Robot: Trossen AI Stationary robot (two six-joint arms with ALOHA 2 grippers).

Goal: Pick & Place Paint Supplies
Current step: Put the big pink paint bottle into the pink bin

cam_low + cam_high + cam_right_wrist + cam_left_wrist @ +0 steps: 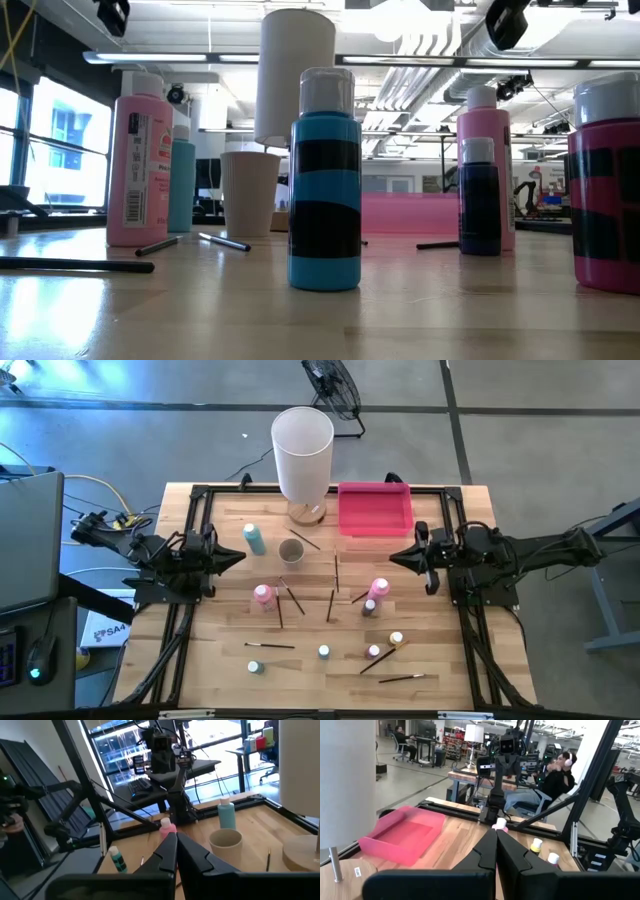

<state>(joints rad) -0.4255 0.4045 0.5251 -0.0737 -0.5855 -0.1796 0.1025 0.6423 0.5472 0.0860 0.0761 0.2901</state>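
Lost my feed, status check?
Left gripper and right gripper shut, empty, parked at table sides. Paint bottles and brushes scattered, untouched. Nothing blocking.

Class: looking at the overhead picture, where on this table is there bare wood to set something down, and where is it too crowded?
Bare: the front left corner of the table, beside the tiny teal bottle, and the strip right of the pink tray. Crowded: the middle, around the paper cup, where brushes and bottles are scattered.

Right-hand pink bottle (606, 190) cut off by the low view's edge, tall white cylinder (342, 785) cropped in the left wrist view, bottle labels too blurred to read
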